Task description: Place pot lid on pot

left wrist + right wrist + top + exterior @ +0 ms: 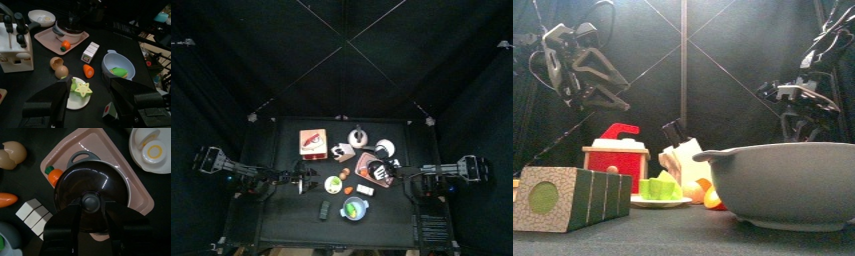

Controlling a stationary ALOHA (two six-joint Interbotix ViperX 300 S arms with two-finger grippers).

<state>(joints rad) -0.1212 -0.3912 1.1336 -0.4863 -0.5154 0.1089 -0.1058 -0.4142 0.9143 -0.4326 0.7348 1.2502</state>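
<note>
The dark, shiny pot lid (90,183) lies over the pot (83,157), which stands on a pink tray (138,188); one pot handle pokes out from under it. My right gripper (90,203) hangs straight above, its jaws open on either side of the lid's knob. From the left wrist view the pot (70,34) shows under the right arm. My left gripper (90,107) rests open over the table's left side, holding nothing.
Around the tray are a carrot (55,175), a white block (32,213), a white frying pan with an egg (155,150), a knife block (13,45), a grey bowl (120,65), a starfruit plate (81,90) and a red box (311,140).
</note>
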